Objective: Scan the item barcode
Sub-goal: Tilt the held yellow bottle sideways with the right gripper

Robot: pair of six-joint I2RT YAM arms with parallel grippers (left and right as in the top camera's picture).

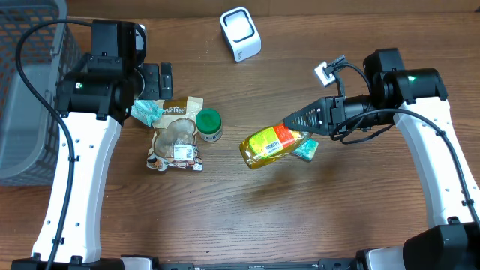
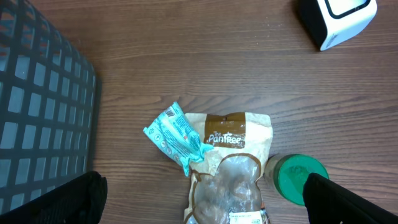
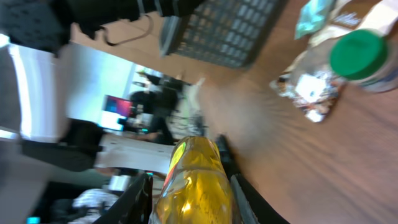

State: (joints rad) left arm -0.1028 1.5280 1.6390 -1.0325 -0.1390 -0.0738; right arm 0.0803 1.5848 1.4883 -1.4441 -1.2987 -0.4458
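Observation:
A yellow bottle (image 1: 270, 145) with a red and white label hangs on its side above the table's middle, its label facing up. My right gripper (image 1: 294, 126) is shut on it from the right. In the right wrist view the bottle (image 3: 196, 186) fills the gap between the two black fingers (image 3: 140, 199). The white scanner (image 1: 240, 34) stands at the back centre, well apart from the bottle, and shows in the corner of the left wrist view (image 2: 339, 18). My left gripper (image 1: 157, 81) hovers open over the left side, nothing between its fingers (image 2: 81, 196).
A clear snack bag (image 1: 176, 135), a teal packet (image 1: 148, 112) and a green-lidded jar (image 1: 208, 124) lie under the left arm. Another teal packet (image 1: 306, 150) lies beneath the bottle. A dark mesh basket (image 1: 30, 90) fills the left edge.

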